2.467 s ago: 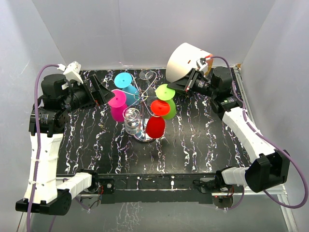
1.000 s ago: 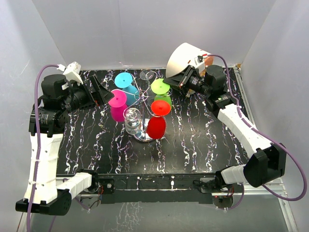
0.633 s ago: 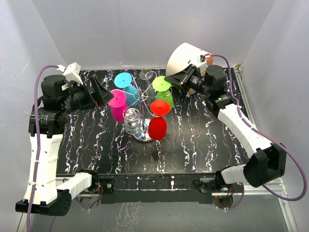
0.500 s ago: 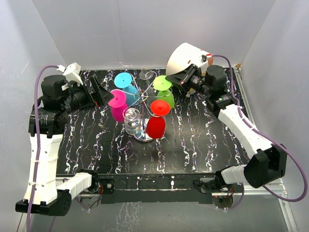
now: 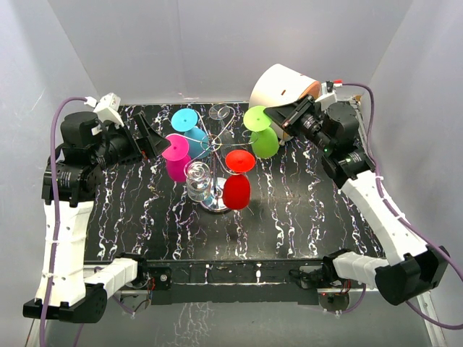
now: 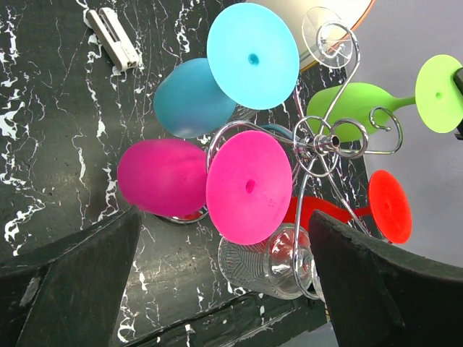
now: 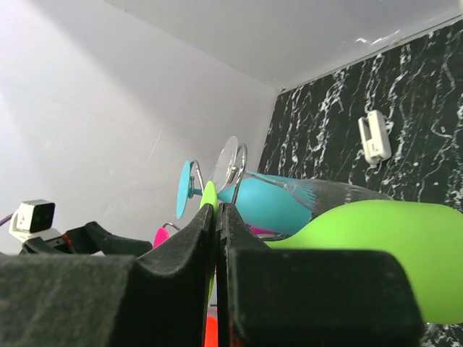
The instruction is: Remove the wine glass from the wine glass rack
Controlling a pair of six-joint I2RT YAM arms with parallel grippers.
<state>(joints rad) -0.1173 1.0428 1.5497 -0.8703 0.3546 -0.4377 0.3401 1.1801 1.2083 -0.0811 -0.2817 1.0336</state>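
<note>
Nearest the arm bases, a red glass [image 5: 235, 189] and a clear glass [image 5: 197, 181] hang from the rack [image 5: 217, 142], which stands mid-table [image 5: 289, 217]. Left of it, the left gripper [image 5: 154, 137] gapes wide, holding nothing, just beside the pink glass [image 5: 176, 148]. A blue glass [image 5: 184, 119] hangs behind that. Farther right, the right gripper [image 7: 215, 213] is clenched on the foot of the green glass [image 5: 265, 139], which is tilted just right of the rack's arms and seemingly off the wire, in front of the white drum [image 5: 278, 85].
</note>
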